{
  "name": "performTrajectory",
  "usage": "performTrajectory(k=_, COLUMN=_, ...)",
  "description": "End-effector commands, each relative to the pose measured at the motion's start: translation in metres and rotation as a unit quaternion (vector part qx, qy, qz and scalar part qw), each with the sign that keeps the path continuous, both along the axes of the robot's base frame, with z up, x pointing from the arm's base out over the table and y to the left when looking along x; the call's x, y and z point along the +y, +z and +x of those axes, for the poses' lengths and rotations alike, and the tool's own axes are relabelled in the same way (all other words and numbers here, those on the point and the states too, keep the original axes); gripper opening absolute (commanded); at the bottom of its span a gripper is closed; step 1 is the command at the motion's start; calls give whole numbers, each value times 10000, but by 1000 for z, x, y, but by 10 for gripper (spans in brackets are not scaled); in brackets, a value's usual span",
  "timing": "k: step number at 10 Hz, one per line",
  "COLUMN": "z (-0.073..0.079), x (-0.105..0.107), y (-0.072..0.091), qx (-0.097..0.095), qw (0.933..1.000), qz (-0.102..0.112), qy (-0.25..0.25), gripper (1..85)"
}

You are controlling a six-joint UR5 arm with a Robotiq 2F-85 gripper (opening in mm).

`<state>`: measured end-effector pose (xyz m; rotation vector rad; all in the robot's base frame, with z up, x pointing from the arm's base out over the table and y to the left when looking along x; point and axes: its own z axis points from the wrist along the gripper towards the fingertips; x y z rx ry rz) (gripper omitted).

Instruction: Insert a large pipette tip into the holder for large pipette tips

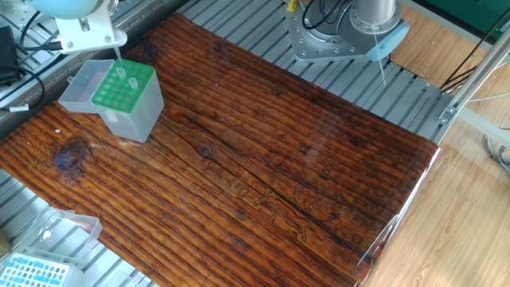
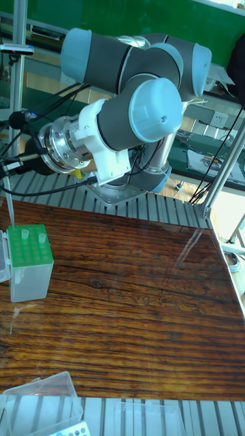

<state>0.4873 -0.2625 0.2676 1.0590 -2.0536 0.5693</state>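
Note:
The holder for large pipette tips (image 1: 127, 100) stands at the table's far left: a clear box with a green rack, its lid (image 1: 80, 89) hinged open to the left. Two tips (image 1: 121, 74) stand in the rack's back holes. My gripper (image 1: 114, 41) hangs just above the back of the rack, shut on a large pipette tip (image 1: 118, 53) that points straight down. Its point is close over the green top. In the tall fixed view the large pipette tip (image 2: 9, 204) shows as a thin vertical line above the holder for large pipette tips (image 2: 30, 262); the gripper itself is cut off at the left edge.
A smaller box with a light blue rack (image 1: 36, 271) sits off the table's near left corner, its clear lid (image 2: 41, 402) open. The arm's base (image 1: 335, 36) is bolted behind the table's far edge. Cables (image 1: 16, 56) lie at far left.

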Motion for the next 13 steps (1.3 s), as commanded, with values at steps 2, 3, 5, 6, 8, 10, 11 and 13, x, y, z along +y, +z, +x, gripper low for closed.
performTrajectory(k=2, z=1, x=7, y=-2, qx=6, qw=10000, qz=56, qy=-39, gripper=10)
performTrajectory(k=3, z=1, x=10, y=-3, qx=6, qw=10000, qz=57, qy=-60, gripper=10)
performTrajectory(k=5, z=1, x=15, y=-6, qx=-13, qw=9999, qz=43, qy=-110, gripper=10)
performTrajectory(k=6, z=1, x=15, y=-7, qx=-13, qw=9999, qz=13, qy=-131, gripper=10)
performTrajectory(k=8, z=1, x=11, y=-8, qx=-19, qw=9999, qz=-60, qy=-115, gripper=10)
performTrajectory(k=10, z=1, x=11, y=-7, qx=-14, qw=9999, qz=-83, qy=-121, gripper=10)
performTrajectory(k=11, z=1, x=11, y=-7, qx=-14, qw=9999, qz=-86, qy=-131, gripper=10)
performTrajectory(k=13, z=2, x=14, y=-7, qx=-9, qw=9999, qz=-79, qy=-137, gripper=10)
